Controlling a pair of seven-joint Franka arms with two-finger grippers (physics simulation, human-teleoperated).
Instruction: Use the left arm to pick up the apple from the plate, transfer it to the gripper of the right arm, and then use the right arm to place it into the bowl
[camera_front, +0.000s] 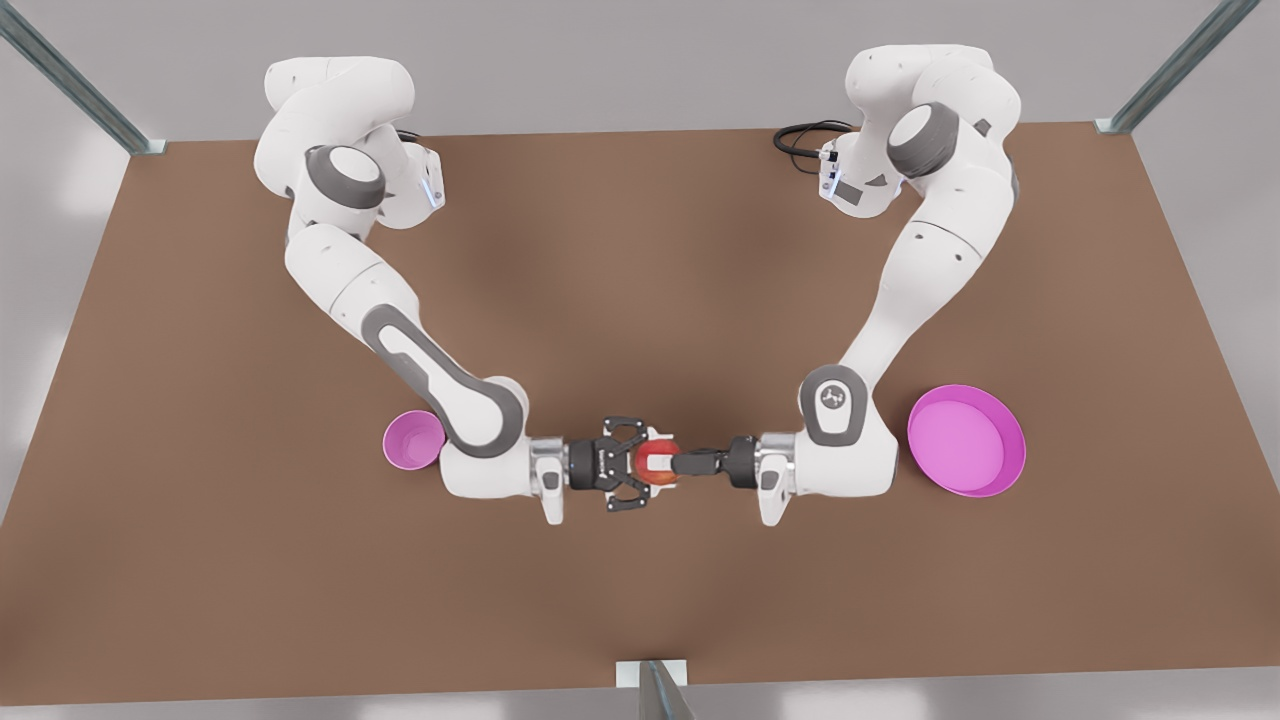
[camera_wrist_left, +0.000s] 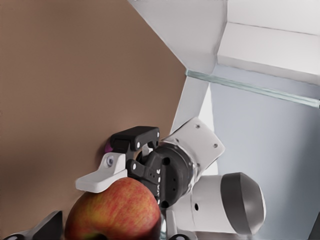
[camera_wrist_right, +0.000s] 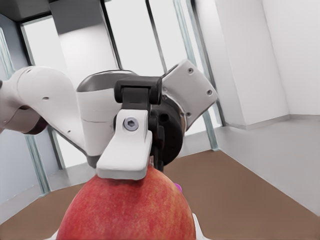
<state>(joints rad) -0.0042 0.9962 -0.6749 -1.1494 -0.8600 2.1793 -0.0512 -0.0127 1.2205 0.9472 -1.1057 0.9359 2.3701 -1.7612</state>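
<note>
Jaws of left gripper (camera_front: 668, 464) pinching apple (camera_front: 660, 447), right gripper (camera_front: 652, 465) likewise, between bowl (camera_front: 412, 442) and plate (camera_front: 1012, 465)

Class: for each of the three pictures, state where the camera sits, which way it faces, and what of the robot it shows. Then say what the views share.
Front view: high above the table, looking down, opposite the arms' bases; both arms show whole.
Left wrist view: on the left arm, looking past the apple at the right gripper and its wrist.
Right wrist view: on the right arm, looking over the apple at the left gripper, shut on it.
Shared: all three show the apple, and each wrist view faces the other arm.
</note>
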